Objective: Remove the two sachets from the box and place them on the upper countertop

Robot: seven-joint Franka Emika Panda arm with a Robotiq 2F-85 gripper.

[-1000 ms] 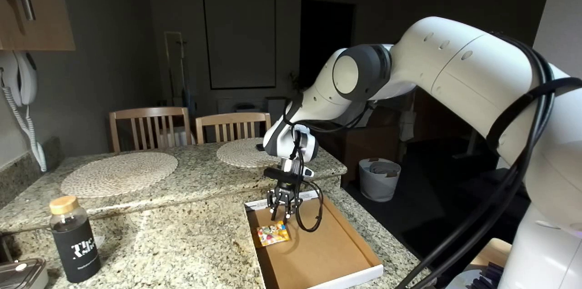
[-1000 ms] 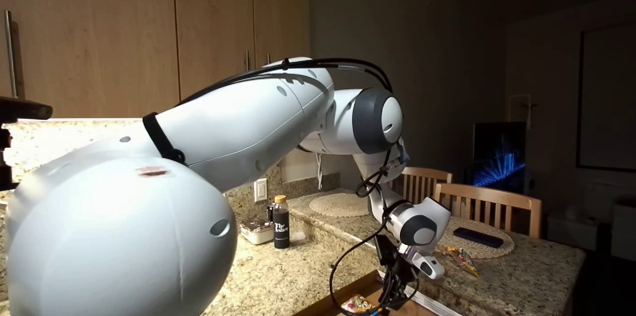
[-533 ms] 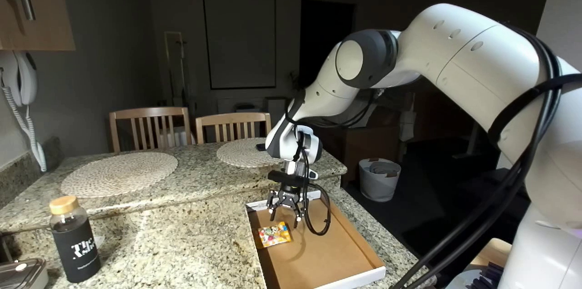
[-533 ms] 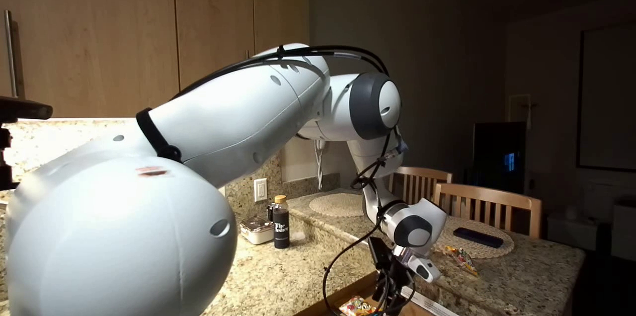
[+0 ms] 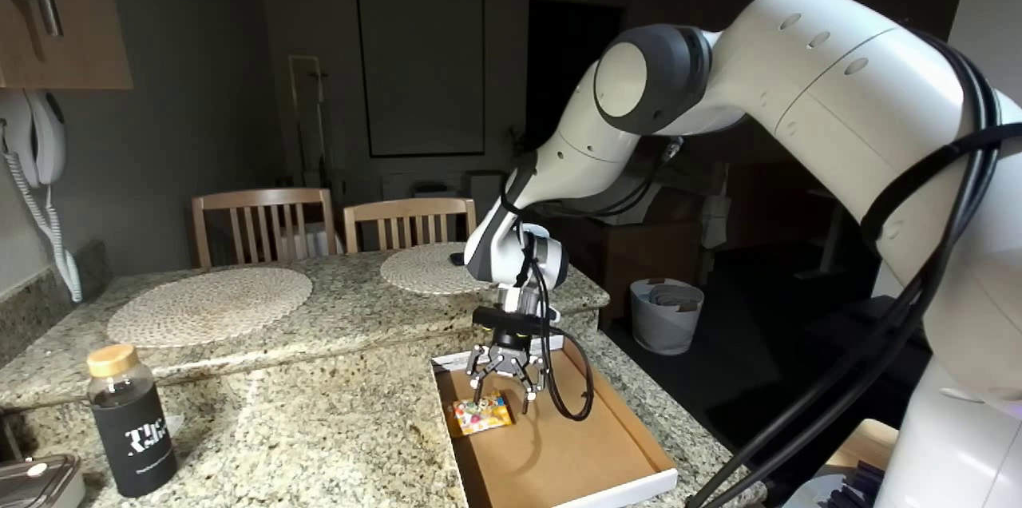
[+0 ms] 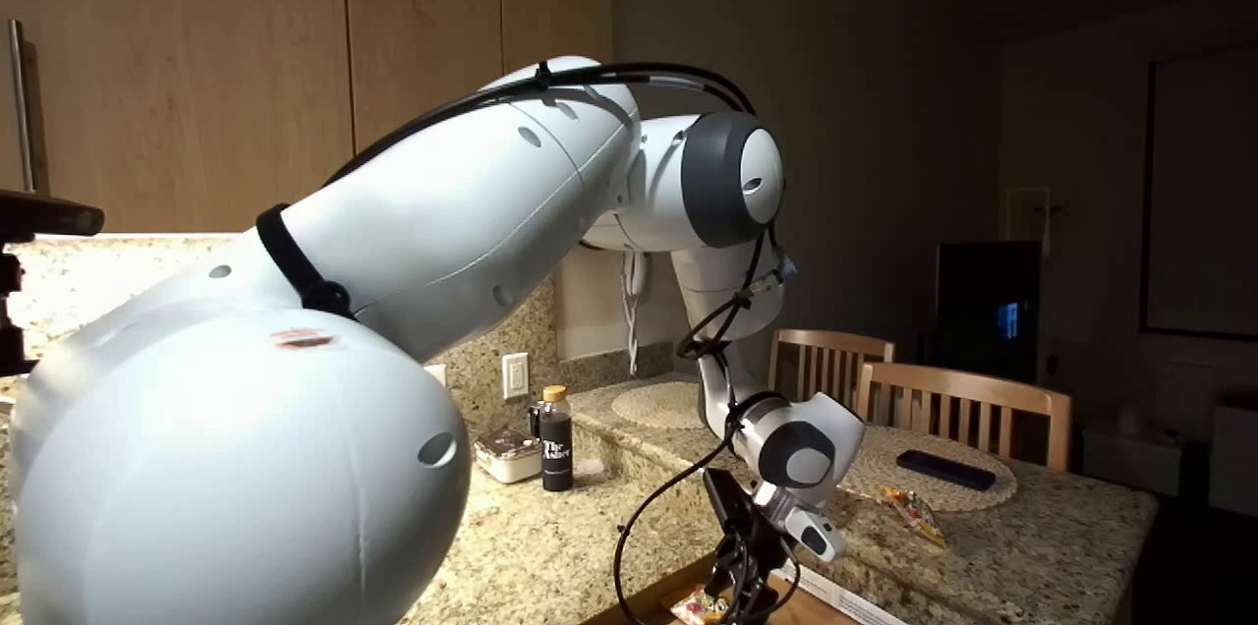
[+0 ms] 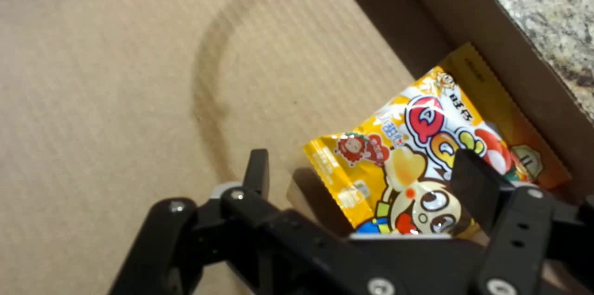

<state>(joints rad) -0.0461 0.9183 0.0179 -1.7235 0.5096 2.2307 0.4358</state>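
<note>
One yellow-orange sachet (image 5: pixel 497 417) lies flat in the box (image 5: pixel 575 460), near its side wall; the wrist view shows this sachet (image 7: pixel 352 165) and the bare cardboard floor of the box (image 7: pixel 130 77). The other sachet (image 6: pixel 916 517) rests on the upper countertop (image 6: pixel 1061 546), beside a placemat. My gripper (image 5: pixel 501 402) hangs over the box with its jaws spread wide. In the wrist view, one finger of the gripper (image 7: pixel 362 160) overlaps the printed sachet and the other stands over bare cardboard. Nothing is held. Whether a fingertip touches the sachet I cannot tell.
A dark phone (image 6: pixel 945 470) lies on a round placemat (image 6: pixel 875 468) on the upper tier. A second placemat (image 5: pixel 211 304) is farther along it. On the lower counter stand a bottle (image 5: pixel 132 428) and a lidded container (image 6: pixel 509 455). A loose cable loop (image 5: pixel 587 388) dangles beside the gripper.
The jaws have spread from partly open to wide. The elbow has risen and the gripper has shifted slightly right in an exterior view. The box has slid a little, its sachet staying inside.
</note>
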